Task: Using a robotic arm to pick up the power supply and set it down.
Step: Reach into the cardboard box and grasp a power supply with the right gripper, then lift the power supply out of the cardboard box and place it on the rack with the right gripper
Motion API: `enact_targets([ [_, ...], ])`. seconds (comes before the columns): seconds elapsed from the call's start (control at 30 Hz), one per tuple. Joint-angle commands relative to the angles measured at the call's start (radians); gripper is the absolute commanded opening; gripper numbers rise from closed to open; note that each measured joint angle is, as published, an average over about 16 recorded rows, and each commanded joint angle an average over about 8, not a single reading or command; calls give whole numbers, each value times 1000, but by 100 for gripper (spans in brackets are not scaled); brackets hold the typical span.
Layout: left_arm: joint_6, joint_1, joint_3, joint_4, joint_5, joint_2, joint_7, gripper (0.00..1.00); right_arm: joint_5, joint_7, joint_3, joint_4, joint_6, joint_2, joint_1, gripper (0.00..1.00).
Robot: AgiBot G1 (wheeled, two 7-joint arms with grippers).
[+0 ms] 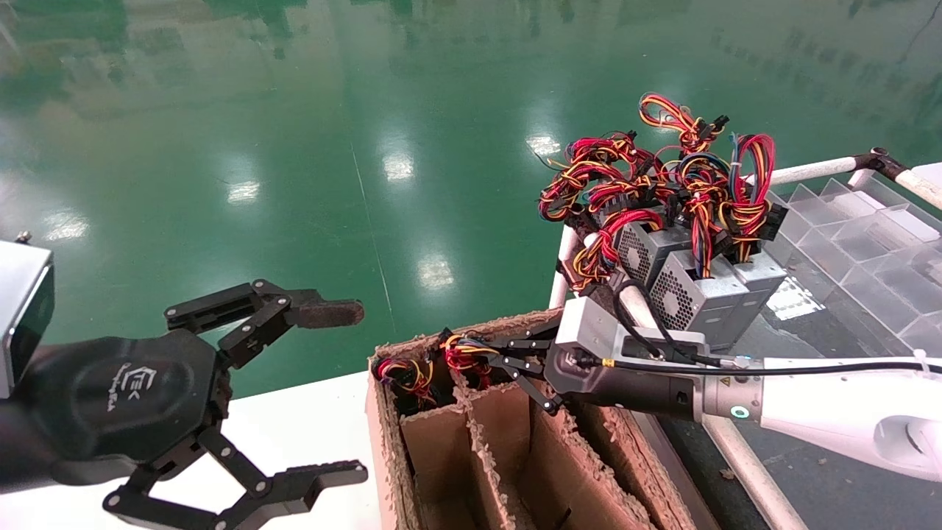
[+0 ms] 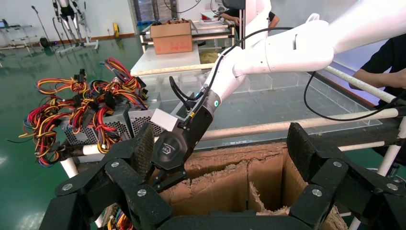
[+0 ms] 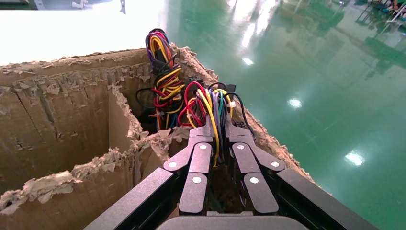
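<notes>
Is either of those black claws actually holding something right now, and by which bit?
Yes: the right pincer is shut on the red, yellow and black wire bundle over the torn cardboard box. The left pincer is open, holding nothing.

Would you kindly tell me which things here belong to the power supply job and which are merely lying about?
Part of the job:
- right tool, closed on a wire bundle in the cardboard box
- power supplies stacked on the rack, wires upward

Lying about:
- left tool, open over the white table
- clear divider tray
- green floor

Torn dividers [image 1: 471, 412] crowd right tool [image 1: 482, 361]; adjacent cells open.
</notes>
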Motion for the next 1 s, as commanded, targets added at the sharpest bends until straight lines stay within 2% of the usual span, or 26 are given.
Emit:
enact_targets([
  [0.03, 0, 0, 0, 0, 0, 0, 0, 100, 3, -3, 2, 2, 0, 0, -2, 0],
  [0.27, 0, 0, 0, 0, 0, 0, 0, 100, 42, -8, 29, 36, -14, 22, -6, 0],
  [0.57, 0, 0, 1, 0, -1, 0, 0, 100, 130, 25, 90, 120, -55, 89, 10, 0],
  [1.0, -1, 0, 1, 0, -1, -1, 1, 100, 281, 139, 223, 292, -43, 278, 81, 0],
])
